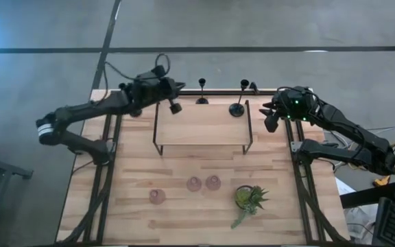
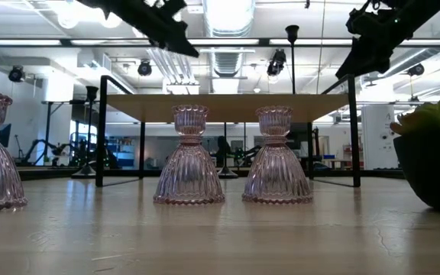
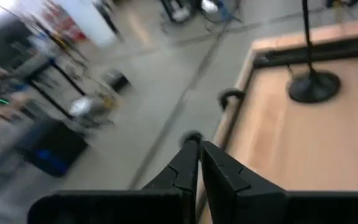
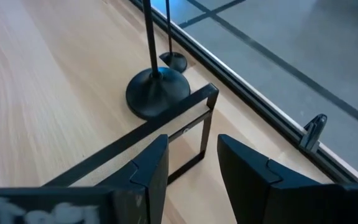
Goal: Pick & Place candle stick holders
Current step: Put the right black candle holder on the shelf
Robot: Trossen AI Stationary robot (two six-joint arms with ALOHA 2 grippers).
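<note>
Behind the desk (image 1: 136,171) we've got grey concrete floor, and in the low view a big workshop with ceiling lights. On the desk sits a raised shelf (image 1: 201,123) on thin black legs.

Black stems: one stands on the shelf near its right end (image 1: 238,106), one stands at the far edge behind the shelf (image 1: 202,92), and the third stands on the desk just past the shelf's left end, its disc base (image 1: 175,108) showing below the left arm. The left wrist view shows the left fingers pressed nearly together. We can't see anything between them, so we're calling the gripper empty. The right gripper (image 1: 271,118) hovers just off the shelf's right end, fingers partly closed and empty.

The three pink glass holders (image 1: 194,183) (image 1: 213,182) (image 1: 157,196) sit on the near half of the desk, two close together, next to the potted plant (image 1: 249,197).

What could go wrong, as we see it:
- each stem is thin and top-heavy, so a pinch off-centre could let it swing or slip out
- setting it down tilted could tip it off the shelf edge
- the right fingers are near the stem on the shelf, so a careless reach could knock it over
</note>
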